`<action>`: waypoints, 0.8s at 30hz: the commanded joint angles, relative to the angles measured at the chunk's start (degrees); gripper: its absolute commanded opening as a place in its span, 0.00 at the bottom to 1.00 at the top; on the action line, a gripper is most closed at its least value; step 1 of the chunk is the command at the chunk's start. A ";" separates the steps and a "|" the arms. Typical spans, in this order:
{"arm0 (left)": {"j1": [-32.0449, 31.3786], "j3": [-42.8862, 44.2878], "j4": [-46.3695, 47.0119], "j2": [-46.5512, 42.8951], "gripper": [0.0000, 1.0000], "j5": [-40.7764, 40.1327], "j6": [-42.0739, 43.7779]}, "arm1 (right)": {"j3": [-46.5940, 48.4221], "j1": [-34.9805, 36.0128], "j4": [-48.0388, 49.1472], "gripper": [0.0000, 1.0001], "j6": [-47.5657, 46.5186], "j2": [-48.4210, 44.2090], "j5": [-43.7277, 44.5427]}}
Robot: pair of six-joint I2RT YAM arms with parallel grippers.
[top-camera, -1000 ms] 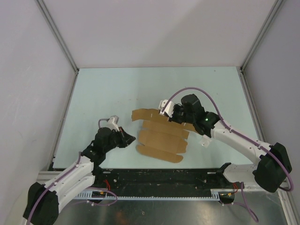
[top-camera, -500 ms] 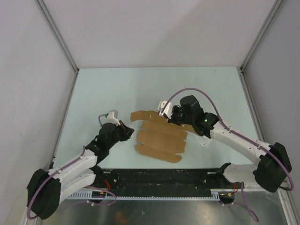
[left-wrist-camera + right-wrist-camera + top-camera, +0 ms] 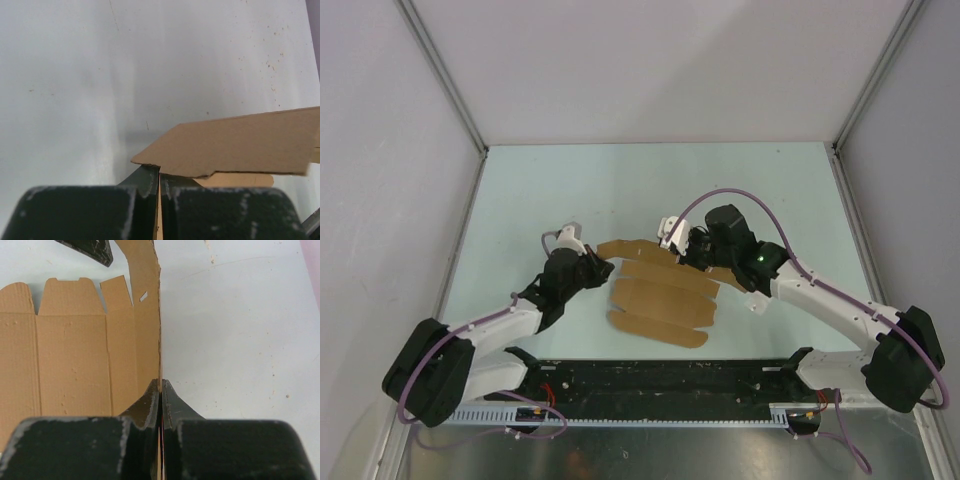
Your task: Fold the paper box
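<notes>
Looking down from the top camera, I see the paper box lying as an unfolded brown sheet on the pale table, between my two arms and just beyond their bases. My left gripper meets the sheet's far-left flap and my right gripper sits on its far edge. The far panel is therefore held only by my right gripper, I judge so that it can rise along its crease.

On the left wrist camera, the left fingers are pressed together with the flap lying across in front of their tips. They touch the flap near its corner, and it hangs clear of the table, its shadow beneath.

On the right wrist camera, the right fingers are clamped on the end panel. That panel stands upright, edge-on to the lens, while the remaining sheet lies flat to its left. Holding it upright should set the first wall; the other panels are not yet folded.
</notes>
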 commanded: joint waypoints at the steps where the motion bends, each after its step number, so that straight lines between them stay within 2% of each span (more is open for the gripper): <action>1: -1.18 2.55 4.53 2.66 0.00 -0.24 -0.14 | -0.34 0.43 0.69 0.00 1.51 -1.88 -1.60; 8: -2.59 3.08 5.76 5.21 0.00 -1.47 -0.40 | -0.34 0.44 1.04 0.00 2.04 -1.70 -2.13; 24: -6.36 4.22 8.31 7.76 0.00 1.34 -0.32 | -0.34 1.14 1.39 0.00 2.83 0.14 -1.34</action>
